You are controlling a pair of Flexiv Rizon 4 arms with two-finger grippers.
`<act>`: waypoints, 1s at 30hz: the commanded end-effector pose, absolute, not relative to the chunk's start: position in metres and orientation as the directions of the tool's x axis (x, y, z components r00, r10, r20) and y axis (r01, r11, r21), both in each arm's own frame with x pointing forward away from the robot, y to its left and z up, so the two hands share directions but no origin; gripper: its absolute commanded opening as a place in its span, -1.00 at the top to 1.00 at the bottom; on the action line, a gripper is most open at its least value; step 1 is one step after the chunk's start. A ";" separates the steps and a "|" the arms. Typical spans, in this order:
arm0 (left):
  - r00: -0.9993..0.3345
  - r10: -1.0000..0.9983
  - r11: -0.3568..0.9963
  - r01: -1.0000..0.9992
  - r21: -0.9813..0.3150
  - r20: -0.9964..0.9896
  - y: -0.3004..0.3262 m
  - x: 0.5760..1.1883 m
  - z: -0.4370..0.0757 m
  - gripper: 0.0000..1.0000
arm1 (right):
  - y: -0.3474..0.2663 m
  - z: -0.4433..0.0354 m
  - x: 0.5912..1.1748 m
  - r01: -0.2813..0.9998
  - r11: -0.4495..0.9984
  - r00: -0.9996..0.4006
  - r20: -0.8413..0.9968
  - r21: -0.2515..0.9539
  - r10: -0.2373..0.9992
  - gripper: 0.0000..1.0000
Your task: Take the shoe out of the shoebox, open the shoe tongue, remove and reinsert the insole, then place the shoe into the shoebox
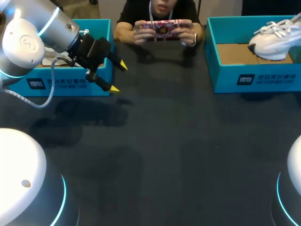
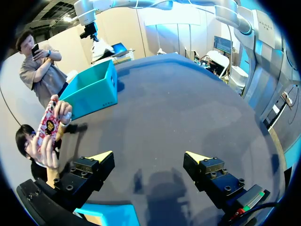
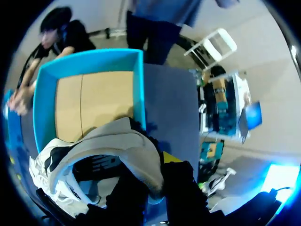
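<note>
Arm and box share the far left corner of the dark table (image 1: 164, 141): my left arm (image 1: 33, 37) comes in over a teal box (image 1: 70, 90) that stands against the table's left side. Its left hand (image 1: 118, 76) hangs raised at the box's front right corner, the two yellow-tipped fingers spread wide with nothing between them. In the left wrist view the bare tabletop lies ahead of those fingers and a teal corner of the box shows just under them. At the middle of the far edge a person's hands (image 1: 164, 32) hold a phone (image 1: 163, 27) right at the table's rim. To the right stands the teal shoebox (image 1: 225, 77), its brown cardboard floor showing. The white shoe (image 1: 273, 40) is over the shoebox's right end, lifted above the floor rather than lying on it; the left wrist view shows it hanging clear above the box. My right hand (image 3: 153, 165) pinches the shoe at its heel collar: the grey-white cloth drapes over the fingers. One yellow fingertip (image 3: 171, 157) shows outside the collar and the other is hidden behind the cloth. Seen from that wrist, the shoebox lies open below the shoe.
</note>
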State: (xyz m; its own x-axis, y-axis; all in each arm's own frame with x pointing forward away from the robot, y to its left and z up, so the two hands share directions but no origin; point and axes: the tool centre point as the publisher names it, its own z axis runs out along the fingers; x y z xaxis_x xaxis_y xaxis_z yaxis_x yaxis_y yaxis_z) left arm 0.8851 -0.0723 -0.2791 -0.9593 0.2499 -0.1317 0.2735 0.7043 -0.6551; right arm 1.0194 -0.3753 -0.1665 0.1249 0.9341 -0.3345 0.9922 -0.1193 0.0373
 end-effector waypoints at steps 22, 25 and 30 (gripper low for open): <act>-0.959 0.250 0.706 0.274 -0.653 -0.132 -0.072 0.884 -0.279 -1.00 | -0.367 -0.172 1.032 0.895 -0.437 0.445 -0.289 0.095 0.848 1.00; -0.959 0.250 0.706 0.274 -0.653 -0.132 -0.072 0.884 -0.279 -1.00 | -0.366 -0.177 1.033 0.900 -0.428 0.434 -0.292 0.087 0.852 1.00; -0.959 0.250 0.706 0.274 -0.653 -0.132 -0.072 0.884 -0.279 -1.00 | -0.362 -0.189 1.037 0.912 -0.403 0.406 -0.295 0.073 0.865 1.00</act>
